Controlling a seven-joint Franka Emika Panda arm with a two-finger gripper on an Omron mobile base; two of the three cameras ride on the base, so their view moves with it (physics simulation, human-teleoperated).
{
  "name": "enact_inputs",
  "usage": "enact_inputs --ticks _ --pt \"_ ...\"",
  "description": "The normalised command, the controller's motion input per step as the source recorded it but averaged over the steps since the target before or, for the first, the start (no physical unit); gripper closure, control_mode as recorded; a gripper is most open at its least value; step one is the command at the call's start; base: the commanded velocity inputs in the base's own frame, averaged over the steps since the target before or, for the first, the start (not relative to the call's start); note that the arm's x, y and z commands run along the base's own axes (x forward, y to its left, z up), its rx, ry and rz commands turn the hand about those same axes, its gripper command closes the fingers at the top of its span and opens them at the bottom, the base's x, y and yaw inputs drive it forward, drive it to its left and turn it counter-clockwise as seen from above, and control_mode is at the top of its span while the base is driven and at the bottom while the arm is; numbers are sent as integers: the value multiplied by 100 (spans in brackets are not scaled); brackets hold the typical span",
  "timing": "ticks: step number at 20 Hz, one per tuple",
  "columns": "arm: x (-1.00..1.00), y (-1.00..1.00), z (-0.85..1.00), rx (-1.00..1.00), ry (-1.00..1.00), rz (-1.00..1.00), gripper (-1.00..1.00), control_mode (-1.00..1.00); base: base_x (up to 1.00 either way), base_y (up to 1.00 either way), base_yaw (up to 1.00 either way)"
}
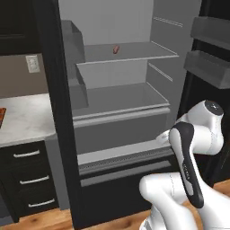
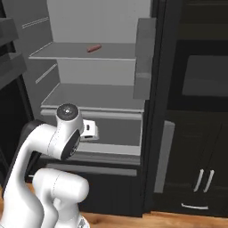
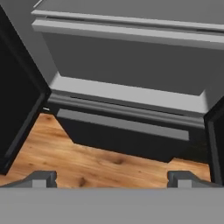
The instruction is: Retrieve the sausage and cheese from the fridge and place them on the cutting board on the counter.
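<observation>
The fridge (image 1: 117, 96) stands open with its pale grey shelves in sight. A slim reddish-brown sausage (image 1: 116, 49) lies alone on the upper shelf, also seen in the right base view (image 2: 93, 48). The cheese is out of view. An orange-brown strip of the cutting board (image 1: 2, 116) shows at the far left edge, on the marble counter (image 1: 24, 120). My gripper (image 3: 112, 177) is open, its fingertips (image 3: 42, 178) far apart with nothing between them. It hangs low in front of the fridge, well below the sausage's shelf, facing the bottom drawer (image 3: 122, 135) and the wood floor.
Open fridge doors with grey bins flank the opening at the right (image 1: 211, 67) and at the left (image 2: 9, 49). Dark drawers with silver handles (image 1: 27, 179) sit under the counter. A dark tall cabinet with an oven (image 2: 202, 89) stands to the fridge's right.
</observation>
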Motion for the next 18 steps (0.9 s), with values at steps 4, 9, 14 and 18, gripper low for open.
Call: enact_inputs --ticks 4,9,14,18 --pt "0 0 0 0 0 0 -100 100 57 -27 18" --pt "0 0 0 0 0 0 -100 100 54 -13 0" --pt "0 0 0 0 0 0 -100 100 39 0 0" --pt "0 0 0 0 0 0 -100 100 22 1 0"
